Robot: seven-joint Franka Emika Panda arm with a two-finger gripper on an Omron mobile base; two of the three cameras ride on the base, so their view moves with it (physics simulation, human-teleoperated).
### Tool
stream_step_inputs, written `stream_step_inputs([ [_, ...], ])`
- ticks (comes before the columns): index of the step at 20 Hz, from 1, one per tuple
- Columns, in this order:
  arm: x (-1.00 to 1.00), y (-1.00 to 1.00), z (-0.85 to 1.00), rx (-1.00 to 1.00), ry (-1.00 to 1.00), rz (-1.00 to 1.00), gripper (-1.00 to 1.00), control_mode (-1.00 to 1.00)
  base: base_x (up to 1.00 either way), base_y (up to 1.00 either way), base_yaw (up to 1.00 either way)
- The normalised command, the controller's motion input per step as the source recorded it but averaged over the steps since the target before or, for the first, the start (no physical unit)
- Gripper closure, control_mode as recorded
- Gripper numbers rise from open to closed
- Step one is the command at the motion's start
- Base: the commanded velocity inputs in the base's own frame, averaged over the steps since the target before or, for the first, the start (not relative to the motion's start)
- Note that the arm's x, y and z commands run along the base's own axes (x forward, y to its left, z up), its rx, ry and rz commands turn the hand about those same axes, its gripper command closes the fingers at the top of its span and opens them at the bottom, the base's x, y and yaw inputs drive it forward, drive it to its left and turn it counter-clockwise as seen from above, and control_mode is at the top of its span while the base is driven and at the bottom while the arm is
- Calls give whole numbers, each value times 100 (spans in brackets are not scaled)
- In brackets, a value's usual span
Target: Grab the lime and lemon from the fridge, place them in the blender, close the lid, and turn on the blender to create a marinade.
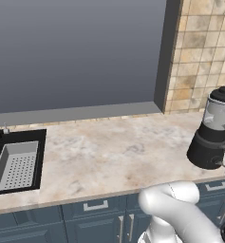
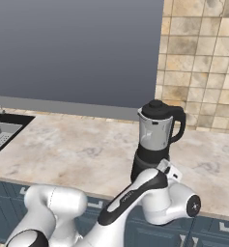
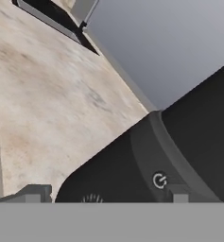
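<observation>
Our gripper (image 3: 106,194) is right up against the bottom of the blender (image 2: 154,144). Its two fingers (image 3: 35,193) are spread apart and hold nothing. Just past them we see the little power mark (image 3: 159,180) on the black base.

The blender stands near the front edge of the counter (image 1: 109,152), far from the sink (image 1: 16,163) at the left end. The black lid (image 2: 156,105) sits on top of the jar (image 2: 154,130). We cannot tell if the fruit is inside the jar.

What could go wrong? We think the only job left is to turn the blender on.
- The fingers are wide open, so they may go past the switch on both sides and miss it.
- If we push too hard, the blender may slide back or tip, because the jar on top is tall.
- If we twist off-centre, the fingers may slip on the smooth black base.
- The arm is tucked close in front of the counter, so a big swing could bump the jar.

Now we count:
- one gripper, with two fingers
- one blender
- one jar
- one lid
- one power mark
- one counter
- one sink
</observation>
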Motion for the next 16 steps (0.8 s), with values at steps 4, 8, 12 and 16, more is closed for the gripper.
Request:
stream_step_inputs([
  [4,-92,-1,2,1,-9,0,-100,-100,0,0,0],
  [8,-94,0,27,0,-8,0,-100,-100,0,0,0],
  [12,-71,0,42,0,-6,0,-100,-100,0,0,0],
  [16,-46,0,55,0,-6,0,-100,-100,0,0,0],
])
